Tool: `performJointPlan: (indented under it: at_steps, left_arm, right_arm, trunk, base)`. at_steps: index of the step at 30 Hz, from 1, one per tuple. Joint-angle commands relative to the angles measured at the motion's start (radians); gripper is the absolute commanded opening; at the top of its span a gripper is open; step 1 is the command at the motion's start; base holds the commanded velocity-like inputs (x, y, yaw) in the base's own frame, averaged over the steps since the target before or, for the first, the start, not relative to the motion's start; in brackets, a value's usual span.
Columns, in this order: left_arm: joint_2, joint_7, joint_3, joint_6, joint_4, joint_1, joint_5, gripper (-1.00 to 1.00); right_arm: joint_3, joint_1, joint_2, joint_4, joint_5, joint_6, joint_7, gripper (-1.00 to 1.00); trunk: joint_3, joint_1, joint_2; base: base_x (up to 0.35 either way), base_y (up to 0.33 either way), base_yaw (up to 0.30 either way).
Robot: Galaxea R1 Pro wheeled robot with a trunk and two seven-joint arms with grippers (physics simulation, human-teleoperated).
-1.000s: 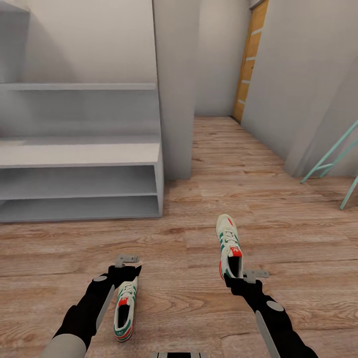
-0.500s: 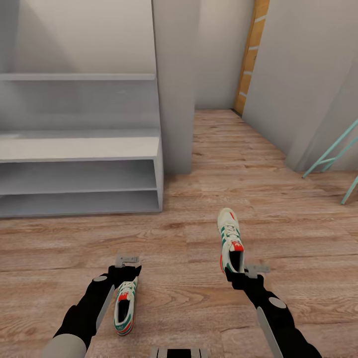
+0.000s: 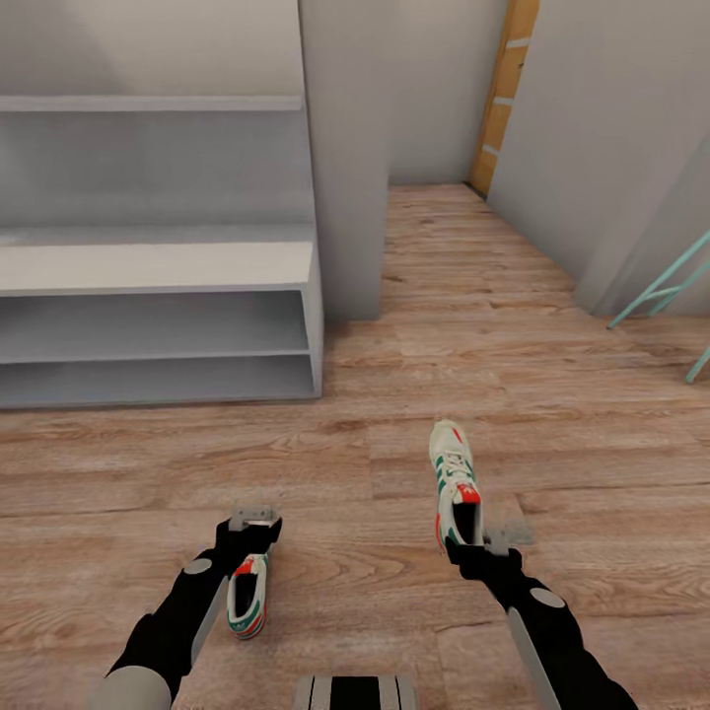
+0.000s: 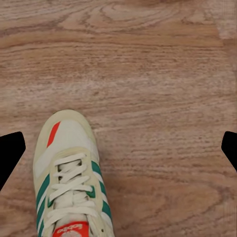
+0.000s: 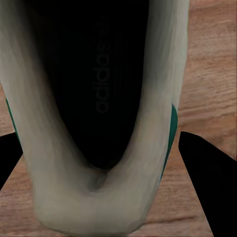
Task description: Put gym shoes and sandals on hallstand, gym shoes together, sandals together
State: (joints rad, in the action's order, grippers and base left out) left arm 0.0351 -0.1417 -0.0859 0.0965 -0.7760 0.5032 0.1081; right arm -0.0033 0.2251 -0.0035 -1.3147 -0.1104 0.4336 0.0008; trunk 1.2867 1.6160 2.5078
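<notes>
One gym shoe [image 3: 247, 597] lies toe-forward on the corridor floor [image 3: 394, 394], partly under my left arm. My left gripper [image 3: 253, 520] hangs above it, open, its fingertips [image 4: 11, 153] wide apart over the shoe's toe [image 4: 69, 168]. The other gym shoe [image 3: 454, 483] points away from me, and my right gripper [image 3: 483, 540] is shut on its heel collar [image 5: 98, 123], one finger on each side. The hallstand [image 3: 158, 261] stands at the back left, its bench tiers and ledge bare. The sandals are out of view.
A grey wall pillar [image 3: 345, 158] stands right beside the hallstand's end. The corridor runs on to an orange wooden door [image 3: 503, 99]. A teal frame [image 3: 661, 291] leans at the right wall. My base edge [image 3: 355, 690] shows at the bottom.
The whole view has shifted, so the hallstand sits higher in the picture. Both arms keep their pose. The left shoe looks smaller and more covered by the arm.
</notes>
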Motion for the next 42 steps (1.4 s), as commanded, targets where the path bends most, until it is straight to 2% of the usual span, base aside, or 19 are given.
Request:
performJointPlan:
  at_steps: [1, 5, 7, 9, 18, 30, 32, 36, 42]
  left_arm:
    - [0.002, -0.009, -0.007, -0.029, 0.016, 0.001, 0.011, 1.0]
    - [0.002, -0.003, -0.008, -0.078, 0.038, 0.001, 0.011, 1.0]
    - [0.002, 0.002, -0.008, -0.094, 0.045, 0.001, 0.011, 1.0]
    - [0.002, 0.004, -0.008, -0.106, 0.048, 0.001, 0.012, 1.0]
    - [0.002, 0.005, -0.007, -0.136, 0.051, 0.001, 0.012, 1.0]
    - [0.002, 0.009, -0.008, -0.192, 0.08, 0.002, 0.01, 1.0]
    - [0.002, 0.022, -0.016, -0.197, 0.082, 0.001, 0.01, 1.0]
    - [0.002, 0.054, -0.058, -0.201, 0.084, 0.002, 0.01, 1.0]
    - [0.002, 0.058, -0.07, -0.202, 0.084, 0.002, 0.01, 1.0]
  right_arm:
    - [0.0, 0.001, 0.0, -0.001, -0.009, 0.038, -0.001, -1.0]
    - [0.0, 0.008, 0.0, -0.004, -0.007, 0.131, -0.002, -1.0]
    - [-0.001, 0.01, 0.0, -0.039, -0.008, 0.178, 0.0, -1.0]
    - [-0.002, 0.01, 0.0, -0.069, -0.009, 0.195, 0.0, -1.0]
    - [0.004, 0.011, 0.001, -0.109, -0.009, 0.212, 0.001, -1.0]
    - [0.005, 0.011, 0.001, -0.111, -0.009, 0.212, 0.002, -1.0]
    - [0.004, 0.011, 0.001, -0.112, -0.009, 0.212, 0.001, -1.0]
    - [0.001, 0.011, 0.0, -0.112, -0.009, 0.212, 0.002, -1.0]
    - [0.0, 0.011, 0.0, -0.112, -0.009, 0.212, 0.002, -1.0]
  trunk:
    - [0.006, 0.0, 0.001]
    - [0.013, 0.0, 0.001]
    - [0.016, 0.0, 0.001]
    - [0.017, 0.0, 0.001]
    - [0.019, 0.0, 0.001]
    - [0.073, 0.005, 0.003]
    - [0.076, 0.005, 0.003]
    - [0.081, 0.005, 0.003]
    - [0.085, 0.005, 0.003]
  base:
    - [0.0, 0.0, 0.0]
    - [0.0, 0.0, 0.0]
    - [0.0, 0.0, 0.0]
    - [0.0, 0.0, 0.0]
    - [0.0, 0.0, 0.0]
    - [0.0, 0.0, 0.0]
    - [0.0, 0.0, 0.0]
    - [0.0, 0.0, 0.0]
    - [0.0, 0.0, 0.036]
